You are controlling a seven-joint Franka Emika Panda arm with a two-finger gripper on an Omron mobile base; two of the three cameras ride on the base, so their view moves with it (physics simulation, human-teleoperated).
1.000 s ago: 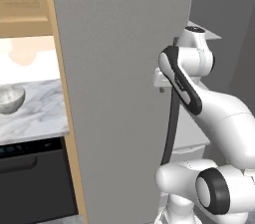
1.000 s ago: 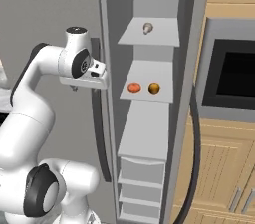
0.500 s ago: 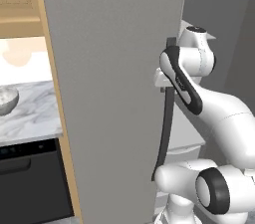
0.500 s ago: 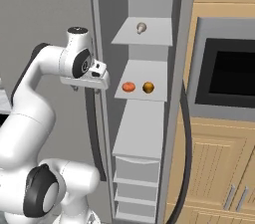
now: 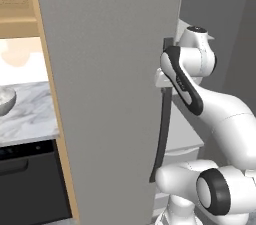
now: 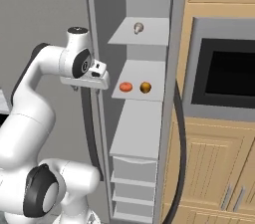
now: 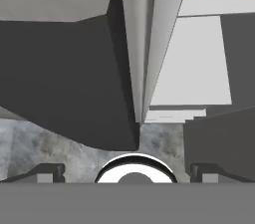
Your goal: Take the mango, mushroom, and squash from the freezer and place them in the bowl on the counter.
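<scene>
While bent beside the freezer (image 6: 134, 118) door edge, the gripper (image 6: 99, 73) stands wide apart, holding nothing.

Both base views shifted as the base drives, freezer door (image 5: 110, 94) filling more of the left view, bowl (image 5: 6, 100) slid to its edge

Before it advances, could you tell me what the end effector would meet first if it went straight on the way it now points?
Probably the edge of the open freezer door: in the hand view that grey edge sits dead centre ahead of the open end effector. Depth is unclear.
</scene>
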